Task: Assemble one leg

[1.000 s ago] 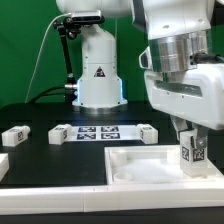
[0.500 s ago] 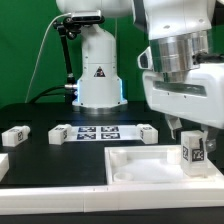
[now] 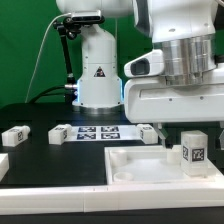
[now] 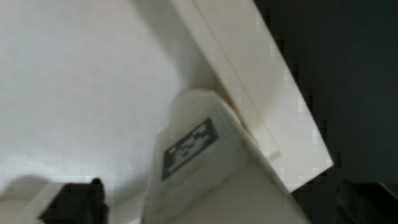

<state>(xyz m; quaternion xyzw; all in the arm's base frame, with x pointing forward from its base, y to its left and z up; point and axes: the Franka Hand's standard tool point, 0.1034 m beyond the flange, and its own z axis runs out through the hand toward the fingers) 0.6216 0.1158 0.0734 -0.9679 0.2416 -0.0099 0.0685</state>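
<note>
Okay so your leg (image 3: 193, 150) is standing upright inside the white tray (image 3: 140, 172), over at the exterior view's right, with its tag facing the camera. The wrist view shows it sitting right up against the tray's raised rim. Your gripper (image 3: 170, 125) hangs just above it, and the claw is apart. Farther back, the marker board (image 3: 97, 131) lies on the black table (image 3: 40, 150), with another small tagged block (image 3: 14, 135) near the exterior view's left edge.
</note>
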